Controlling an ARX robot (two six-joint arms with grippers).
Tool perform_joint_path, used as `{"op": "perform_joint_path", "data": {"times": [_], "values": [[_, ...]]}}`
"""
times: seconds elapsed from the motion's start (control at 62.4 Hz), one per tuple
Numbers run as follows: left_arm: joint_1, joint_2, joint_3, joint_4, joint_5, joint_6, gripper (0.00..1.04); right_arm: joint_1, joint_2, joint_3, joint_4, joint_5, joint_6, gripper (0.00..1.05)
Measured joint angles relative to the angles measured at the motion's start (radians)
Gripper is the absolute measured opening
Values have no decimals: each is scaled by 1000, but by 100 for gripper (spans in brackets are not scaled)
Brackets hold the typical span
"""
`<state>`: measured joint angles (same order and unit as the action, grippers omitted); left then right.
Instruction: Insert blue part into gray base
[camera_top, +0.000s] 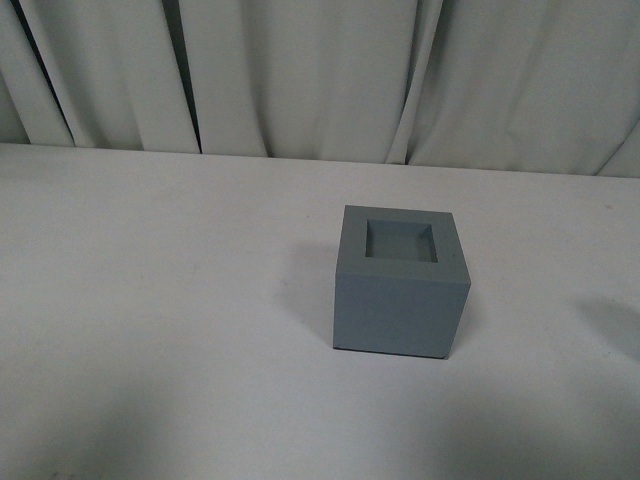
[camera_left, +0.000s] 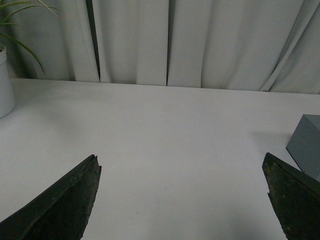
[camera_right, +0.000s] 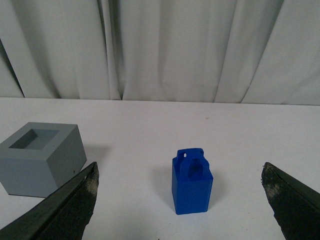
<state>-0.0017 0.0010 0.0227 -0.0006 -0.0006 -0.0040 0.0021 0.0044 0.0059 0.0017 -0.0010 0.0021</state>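
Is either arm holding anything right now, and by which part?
Nothing is held. The left tool and the right tool are both open; the blue part stands free, untouched.

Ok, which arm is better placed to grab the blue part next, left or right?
Right. Its wrist view shows the blue part upright straight ahead, between its open jaws. The left wrist view catches a corner of the gray base but no blue part.
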Motion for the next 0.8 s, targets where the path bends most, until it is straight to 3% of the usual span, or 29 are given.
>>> {"op": "perform_joint_path", "data": {"times": [0.721, 0.801], "values": [[0, 0, 0, 0, 0, 0, 98, 0, 1, 0, -2, 0, 0, 96], [0, 0, 0, 0, 0, 0, 98, 29, 88, 63, -166, 99, -29, 96]]}}
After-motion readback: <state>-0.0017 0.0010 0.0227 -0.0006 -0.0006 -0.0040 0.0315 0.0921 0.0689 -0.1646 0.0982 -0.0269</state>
